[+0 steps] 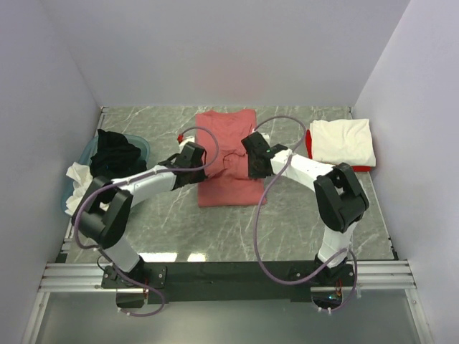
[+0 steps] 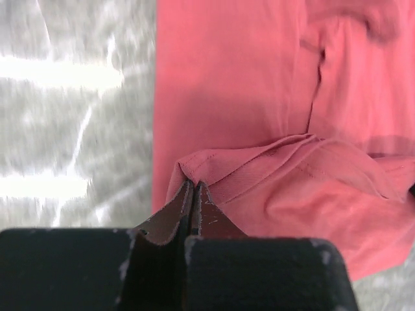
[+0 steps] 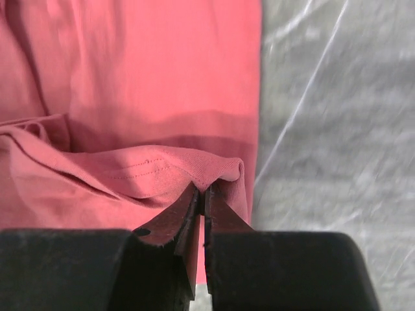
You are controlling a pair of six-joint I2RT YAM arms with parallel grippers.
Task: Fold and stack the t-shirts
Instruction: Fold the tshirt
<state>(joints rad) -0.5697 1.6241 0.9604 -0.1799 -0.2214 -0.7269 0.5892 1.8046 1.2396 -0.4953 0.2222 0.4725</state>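
Note:
The salmon-pink t-shirt point(image 1: 228, 147) lies in a long strip at the middle of the table. My left gripper point(image 1: 199, 159) is shut on its left edge, pinching a raised fold point(image 2: 214, 162). My right gripper point(image 1: 252, 159) is shut on its right edge, pinching a hemmed fold point(image 3: 214, 172). Both hold the lifted cloth over the flat part of the shirt. A folded cream-white t-shirt point(image 1: 343, 141) lies on a red one point(image 1: 363, 168) at the right. A black t-shirt point(image 1: 117, 153) and a white one point(image 1: 77, 185) are heaped at the left.
The teal basin point(image 1: 143, 146) stands at the left under the black shirt. Grey marble tabletop point(image 1: 301, 215) shows around the pink shirt. White walls close in the back and both sides. Purple cables loop over both arms.

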